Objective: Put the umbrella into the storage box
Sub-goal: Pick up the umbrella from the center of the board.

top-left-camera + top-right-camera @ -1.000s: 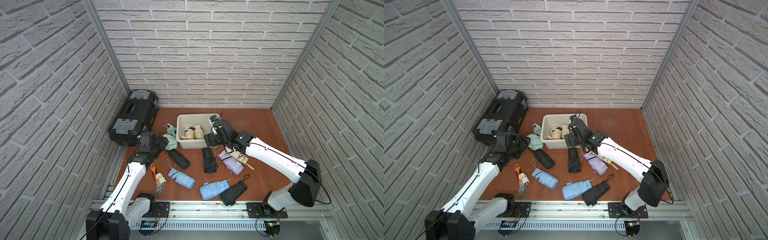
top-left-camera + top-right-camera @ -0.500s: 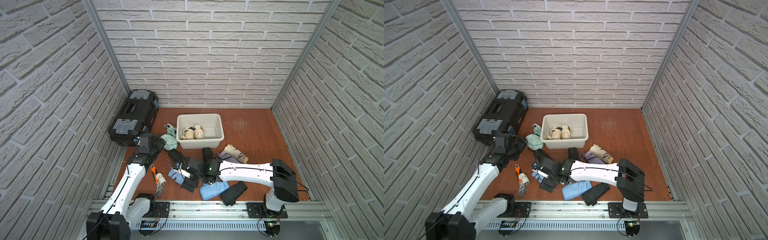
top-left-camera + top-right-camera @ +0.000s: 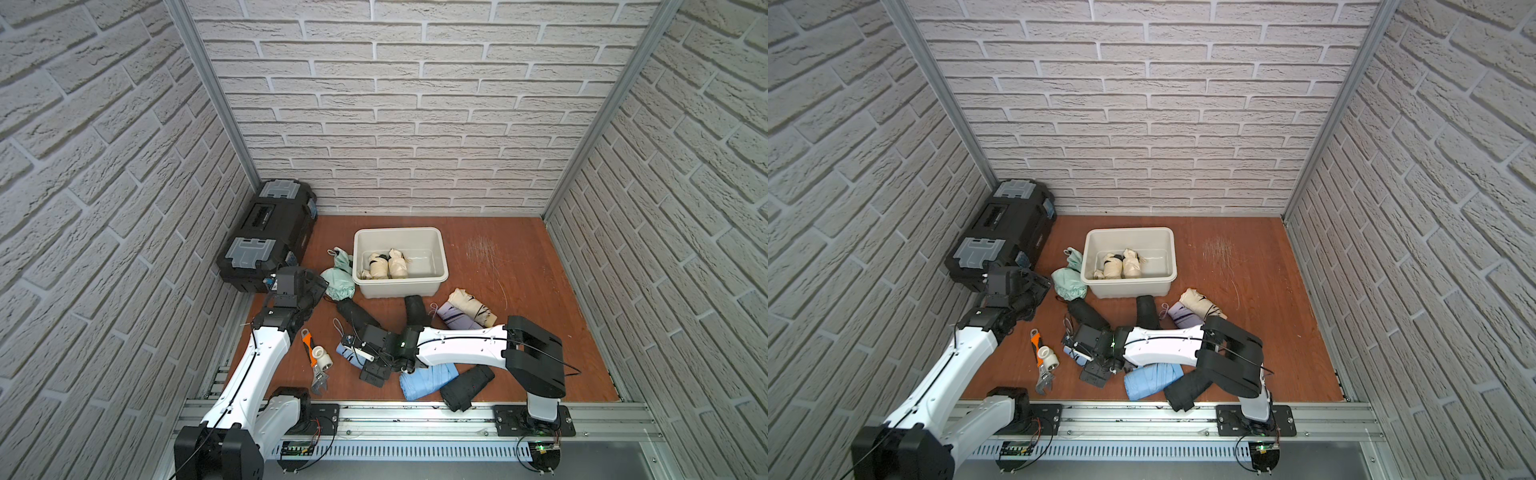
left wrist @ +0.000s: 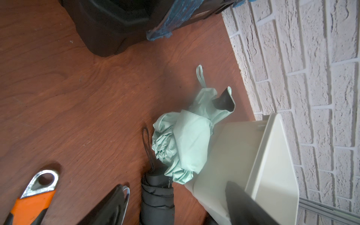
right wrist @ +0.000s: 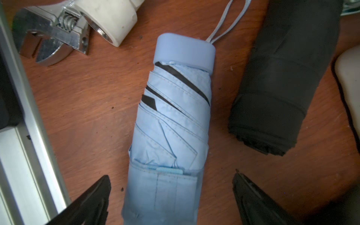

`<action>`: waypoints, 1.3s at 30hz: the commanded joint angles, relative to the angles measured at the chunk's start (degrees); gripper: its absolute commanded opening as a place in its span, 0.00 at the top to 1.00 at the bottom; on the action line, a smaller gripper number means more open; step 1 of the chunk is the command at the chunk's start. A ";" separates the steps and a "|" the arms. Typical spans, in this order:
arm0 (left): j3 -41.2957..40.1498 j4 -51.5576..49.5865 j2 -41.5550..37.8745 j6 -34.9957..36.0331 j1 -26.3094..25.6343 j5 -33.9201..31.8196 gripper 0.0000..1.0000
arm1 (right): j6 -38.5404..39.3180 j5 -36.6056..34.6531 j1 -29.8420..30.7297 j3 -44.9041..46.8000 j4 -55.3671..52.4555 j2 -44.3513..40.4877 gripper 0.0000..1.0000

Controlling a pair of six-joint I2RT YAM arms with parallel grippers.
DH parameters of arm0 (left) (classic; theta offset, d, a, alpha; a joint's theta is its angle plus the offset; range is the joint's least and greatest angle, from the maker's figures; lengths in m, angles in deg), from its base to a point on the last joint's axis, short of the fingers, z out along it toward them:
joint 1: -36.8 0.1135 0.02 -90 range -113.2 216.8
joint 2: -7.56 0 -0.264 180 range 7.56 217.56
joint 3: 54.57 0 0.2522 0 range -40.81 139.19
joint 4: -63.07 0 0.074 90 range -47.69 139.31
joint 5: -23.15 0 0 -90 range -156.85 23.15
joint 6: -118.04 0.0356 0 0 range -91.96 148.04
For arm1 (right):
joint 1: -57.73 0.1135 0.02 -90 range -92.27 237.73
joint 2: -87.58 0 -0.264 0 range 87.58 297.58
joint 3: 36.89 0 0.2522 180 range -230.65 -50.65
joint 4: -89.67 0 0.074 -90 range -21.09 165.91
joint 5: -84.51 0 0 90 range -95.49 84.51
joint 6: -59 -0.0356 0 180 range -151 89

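Pale-blue umbrella lies ungripped between the wide-open right hand; left hand likewise open.

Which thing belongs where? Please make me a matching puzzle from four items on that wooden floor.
Things:
1. Folded light-blue fabric umbrella with a pale cap
2. Two beige folded umbrellas
3. Crumpled mint-green umbrella
4. Orange-handled metal wrench

Places:
A. Beside a white plastic pipe fitting
B. Inside the off-white plastic storage box
C. Between the right tool's open fingers
D. Against that box's outside wall, on the side toward the black toolbox

Pairs: 1-C, 2-B, 3-D, 4-A.
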 commanded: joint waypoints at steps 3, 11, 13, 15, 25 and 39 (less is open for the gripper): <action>1.78 0.16 0.32 1.86 0.54 -0.92 0.15 | -0.78 -1.61 0.20 -0.09 2.48 2.69 0.00; 2.52 0.10 0.72 3.28 0.60 -0.96 0.15 | -2.27 -0.35 -0.34 -0.09 3.77 6.22 0.05; 2.97 -0.10 0.94 3.92 0.69 -0.96 0.16 | -2.61 0.13 -0.54 -0.14 4.06 6.61 0.09; 3.35 -0.35 0.95 4.47 0.71 -1.03 0.15 | -2.69 0.58 -0.65 -0.14 4.10 6.81 0.16; 4.90 -0.65 0.85 7.12 1.05 -1.31 0.16 | -1.78 3.89 -0.74 0.91 4.41 4.06 0.50; 8.44 2.11 2.26 13.83 1.05 0.04 0.15 | -3.82 3.69 -0.98 5.16 3.69 -11.90 0.57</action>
